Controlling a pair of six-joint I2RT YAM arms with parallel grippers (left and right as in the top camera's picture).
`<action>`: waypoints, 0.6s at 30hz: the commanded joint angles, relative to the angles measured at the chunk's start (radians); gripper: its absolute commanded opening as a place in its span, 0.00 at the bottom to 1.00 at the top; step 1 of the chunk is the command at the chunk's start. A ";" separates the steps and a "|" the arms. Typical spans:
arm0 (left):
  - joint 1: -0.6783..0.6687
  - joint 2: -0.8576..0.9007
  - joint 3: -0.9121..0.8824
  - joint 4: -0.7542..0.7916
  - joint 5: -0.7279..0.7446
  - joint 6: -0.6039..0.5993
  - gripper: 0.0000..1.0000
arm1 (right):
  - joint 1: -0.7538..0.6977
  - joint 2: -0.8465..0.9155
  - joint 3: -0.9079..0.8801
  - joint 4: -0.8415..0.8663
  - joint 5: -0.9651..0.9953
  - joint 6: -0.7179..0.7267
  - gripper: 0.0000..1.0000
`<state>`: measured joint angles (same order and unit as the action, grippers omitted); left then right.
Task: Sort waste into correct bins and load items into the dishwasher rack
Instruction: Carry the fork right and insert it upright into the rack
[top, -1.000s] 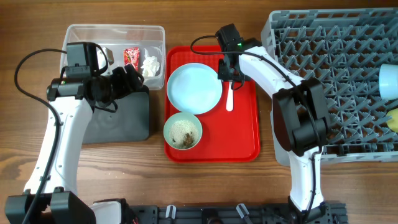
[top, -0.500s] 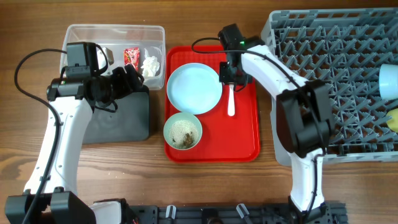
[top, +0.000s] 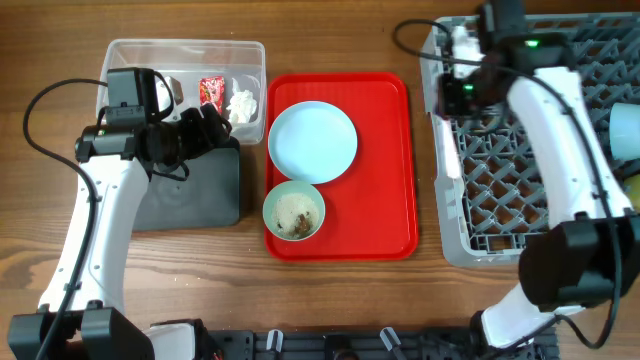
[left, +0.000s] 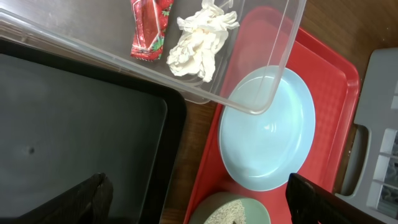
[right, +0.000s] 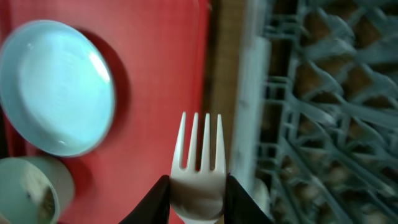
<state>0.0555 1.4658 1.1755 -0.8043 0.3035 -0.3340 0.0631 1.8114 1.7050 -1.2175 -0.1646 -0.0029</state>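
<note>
Bright, even light from above casts soft, short shadows on the counter (top: 340, 292). The overhead view is sharp except for the blurred right arm. The right wrist view is blurred: rack (right: 323, 93) smeared, fork (right: 200, 174) clearer. Faint glare on the plate (left: 267, 127).

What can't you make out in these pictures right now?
- White fork: handle hidden in the right hand's grip, right wrist view.
- Dishwasher rack: pegs blurred, right wrist view.
- Light blue bowl and yellow cup: cut off by the overhead's right edge.
- Pale green bowl: mostly below the left wrist view's bottom edge.
</note>
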 joint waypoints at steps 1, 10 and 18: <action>0.005 -0.014 0.001 0.003 -0.006 0.013 0.91 | -0.082 -0.013 -0.032 -0.025 0.003 -0.105 0.19; 0.005 -0.014 0.001 0.003 -0.006 0.013 0.91 | -0.119 -0.012 -0.256 0.120 0.017 -0.124 0.20; 0.005 -0.014 0.001 0.003 -0.006 0.013 0.91 | -0.119 -0.018 -0.260 0.133 0.002 -0.116 0.42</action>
<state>0.0555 1.4658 1.1755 -0.8043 0.3035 -0.3340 -0.0578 1.8118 1.4330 -1.0737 -0.1482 -0.1215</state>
